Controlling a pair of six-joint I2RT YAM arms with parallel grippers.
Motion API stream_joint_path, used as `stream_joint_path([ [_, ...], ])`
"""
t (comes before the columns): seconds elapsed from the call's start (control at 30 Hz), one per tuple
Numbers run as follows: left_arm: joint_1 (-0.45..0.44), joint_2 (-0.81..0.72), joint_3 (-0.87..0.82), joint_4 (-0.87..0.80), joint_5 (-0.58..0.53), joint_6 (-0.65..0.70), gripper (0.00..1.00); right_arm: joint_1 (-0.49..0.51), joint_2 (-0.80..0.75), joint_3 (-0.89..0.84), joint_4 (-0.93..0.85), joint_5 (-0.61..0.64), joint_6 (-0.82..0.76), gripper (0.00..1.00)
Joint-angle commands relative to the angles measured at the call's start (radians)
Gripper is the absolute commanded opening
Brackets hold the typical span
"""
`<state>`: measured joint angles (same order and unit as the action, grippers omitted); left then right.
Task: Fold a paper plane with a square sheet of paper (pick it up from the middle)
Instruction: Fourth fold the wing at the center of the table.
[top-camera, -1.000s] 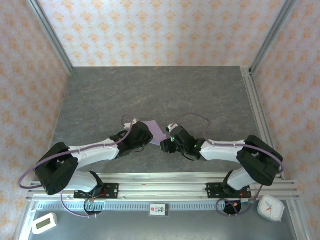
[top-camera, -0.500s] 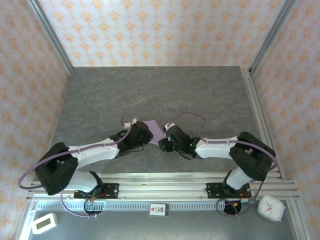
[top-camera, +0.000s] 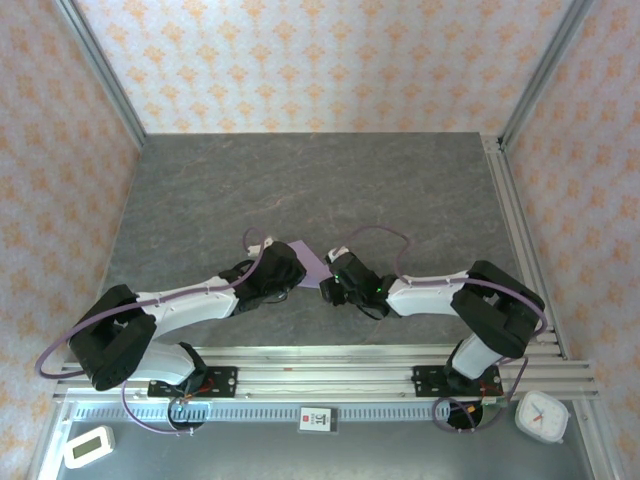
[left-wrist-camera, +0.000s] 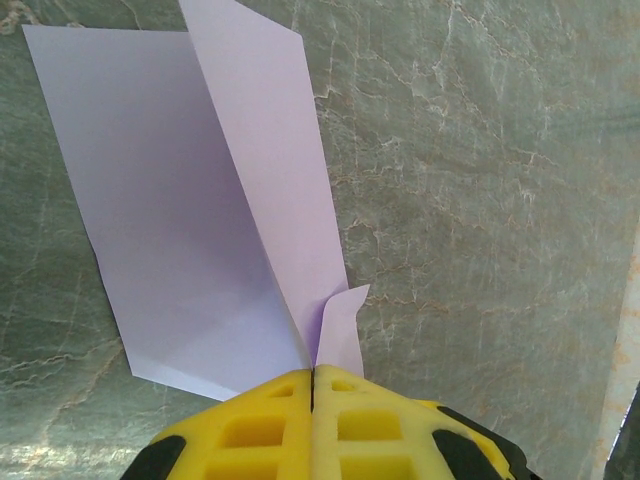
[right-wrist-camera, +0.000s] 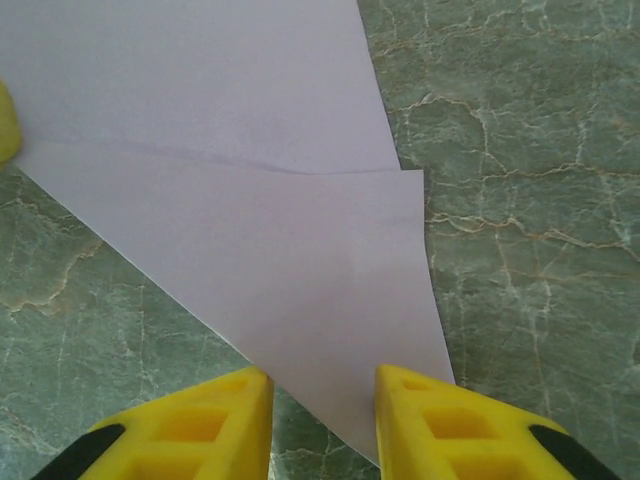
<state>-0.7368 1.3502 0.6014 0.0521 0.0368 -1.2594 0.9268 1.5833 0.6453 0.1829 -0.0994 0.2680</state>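
Left tool (left-wrist-camera: 313, 375) clenched on square sheet of paper (left-wrist-camera: 200, 230), pinching raised fold at near edge; rest of sheet raised off worktop (left-wrist-camera: 480, 200), between both arms. Right tool (right-wrist-camera: 322, 385) released, jaws apart astride sheet's pointed corner. Risks: right jaws closing off-line would crumple corner or skew crease; pull against left pinch could tear or drag sheet; thin paper may slip free. Hidden: paper inside left pads (left-wrist-camera: 250, 425); corner tip behind right finger (right-wrist-camera: 450, 430); pad contact with paper not determinable; overhead, arms cover most of sheet.
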Motion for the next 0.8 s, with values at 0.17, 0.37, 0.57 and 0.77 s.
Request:
stream_joint_path([
  [0.17,0.011,-0.024,0.014,-0.023,0.003,0.003,0.0,0.006,-0.007,-0.006,-0.009,0.128,-0.009,0.32],
  [0.37,0.012,-0.027,0.012,-0.022,0.003,0.003,0.0,0.006,0.004,-0.001,-0.007,0.134,-0.017,0.27],
  [0.57,0.014,-0.029,0.012,-0.016,0.006,0.008,0.0,0.006,0.022,0.002,0.006,0.1,-0.035,0.04],
  [0.77,0.033,-0.044,0.028,-0.034,-0.019,0.07,0.0,0.006,0.004,-0.014,0.012,0.016,-0.026,0.0],
])
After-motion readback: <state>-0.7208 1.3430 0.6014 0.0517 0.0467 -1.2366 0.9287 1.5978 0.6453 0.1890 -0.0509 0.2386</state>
